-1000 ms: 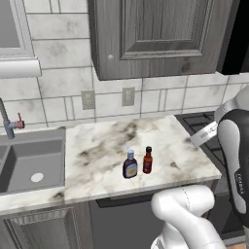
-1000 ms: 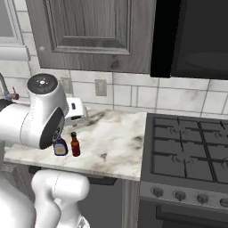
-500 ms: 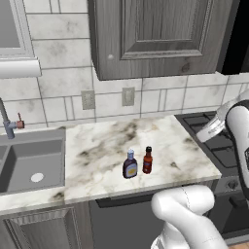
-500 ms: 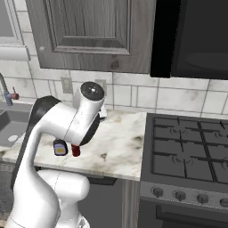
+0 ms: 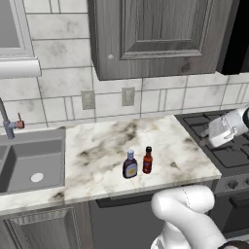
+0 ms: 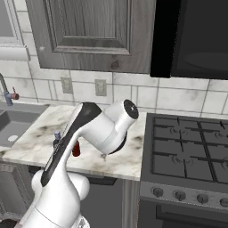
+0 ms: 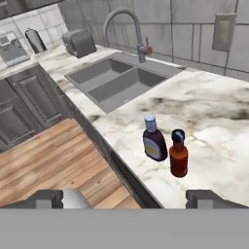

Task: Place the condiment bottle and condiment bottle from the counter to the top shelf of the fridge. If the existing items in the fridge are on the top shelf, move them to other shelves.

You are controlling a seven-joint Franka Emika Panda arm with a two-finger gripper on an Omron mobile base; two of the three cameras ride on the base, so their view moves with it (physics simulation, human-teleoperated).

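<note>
On counter (image 5: 102, 155): two condiment bottles (image 5: 130, 165) (image 5: 147, 160), upright, side by side.

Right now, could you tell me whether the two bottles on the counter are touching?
Apart. The hand view shows a sliver of counter between the brown bottle and the red bottle.

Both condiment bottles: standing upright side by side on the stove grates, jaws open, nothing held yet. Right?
Wrong on the surface. The brown-sauce bottle and the red-sauce bottle stand upright side by side on the marble counter, near its front edge, as the left base view shows. The rest holds: jaws open, nothing held.
</note>
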